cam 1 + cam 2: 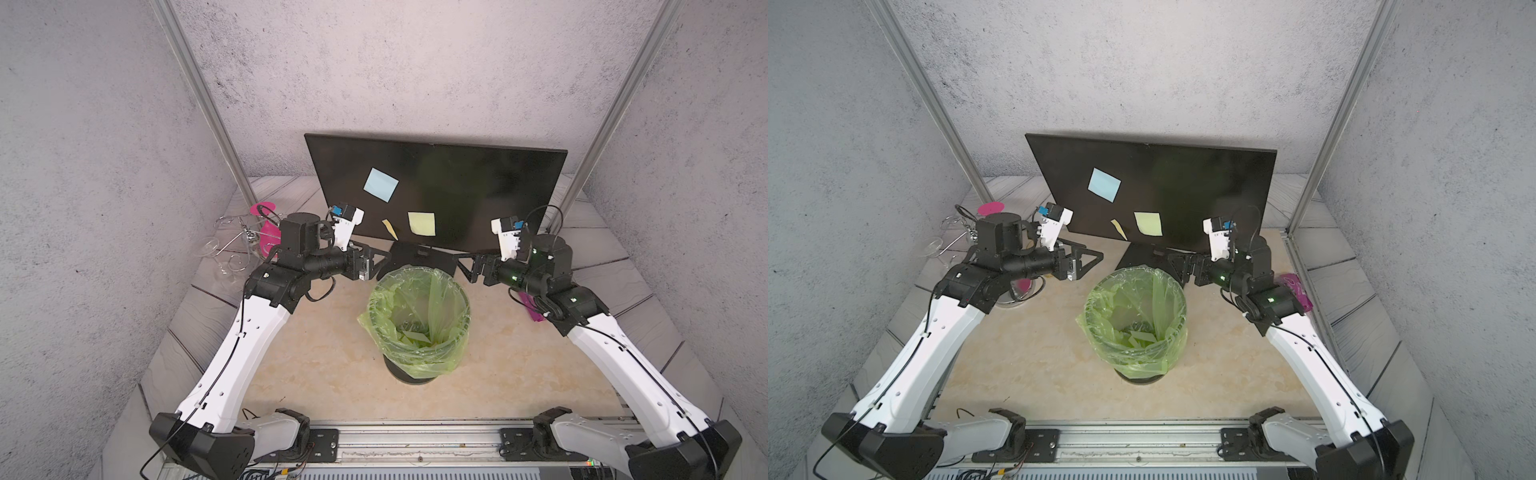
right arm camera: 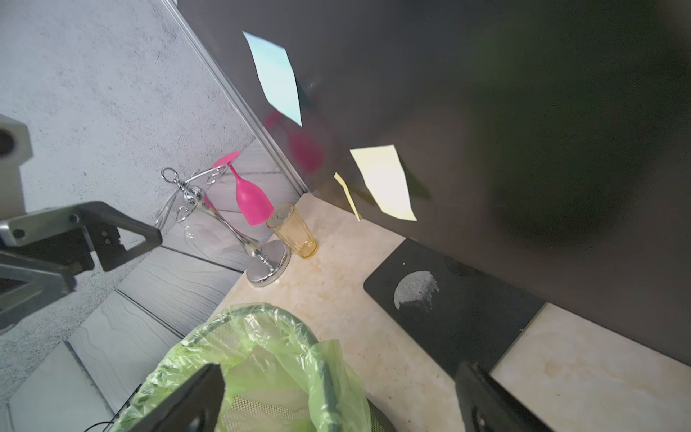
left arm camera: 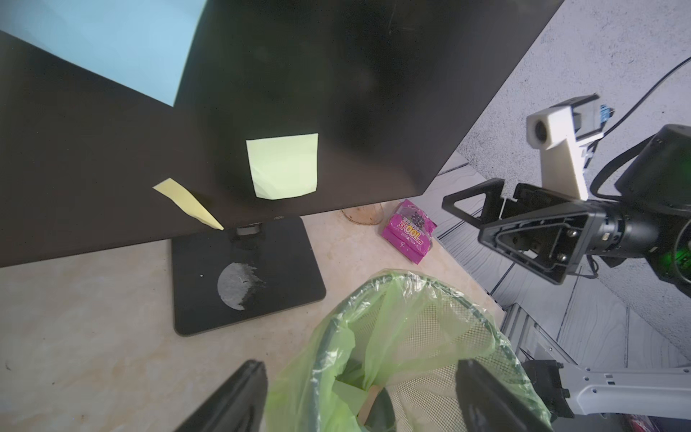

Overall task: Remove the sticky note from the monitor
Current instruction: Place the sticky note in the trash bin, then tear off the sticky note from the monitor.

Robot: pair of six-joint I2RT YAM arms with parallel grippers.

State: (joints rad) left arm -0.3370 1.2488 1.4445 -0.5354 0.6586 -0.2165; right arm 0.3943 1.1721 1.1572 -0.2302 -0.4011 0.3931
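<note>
The black monitor [image 1: 478, 183] stands at the back of the table. On its screen are a blue sticky note [image 1: 380, 184], a pale yellow-green sticky note [image 1: 422, 223] and a narrow yellow note [image 1: 390, 229] that curls off the glass. My left gripper [image 1: 384, 259] is open and empty, over the far left rim of the bin [image 1: 417, 320], below the screen's lower edge. In the left wrist view the left gripper [image 3: 361, 377] has only the green liner between its fingers. The right gripper [image 1: 461, 266] hangs open and empty at the bin's far right rim.
The mesh bin has a green bag liner with paper pieces [image 1: 413, 334] at its bottom, and stands just in front of the monitor's base [image 3: 246, 276]. A chrome glass rack with a pink glass [image 2: 252, 198] and an amber tumbler [image 2: 293, 230] stand at the left. A pink packet [image 3: 409, 233] lies at the right.
</note>
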